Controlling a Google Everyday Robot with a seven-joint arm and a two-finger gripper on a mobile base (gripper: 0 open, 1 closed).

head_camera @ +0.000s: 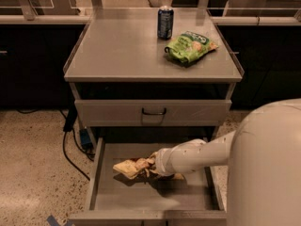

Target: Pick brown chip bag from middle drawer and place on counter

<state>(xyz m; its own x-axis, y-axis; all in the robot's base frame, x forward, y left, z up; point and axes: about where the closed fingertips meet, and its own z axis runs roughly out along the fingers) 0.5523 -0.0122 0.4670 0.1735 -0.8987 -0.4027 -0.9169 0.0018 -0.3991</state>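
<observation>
No text I can read. Markings on green snack bag and can, 12 o'clock: cannot make out. My gripper, 6 o'clock, in middle drawer against brown chip bag.

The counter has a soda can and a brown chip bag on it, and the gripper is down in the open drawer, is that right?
Not quite: the camera view shows the snack bag on the counter beside the soda can is green. The brown chip bag is held in the gripper, lifted off the floor of the open drawer.
</observation>
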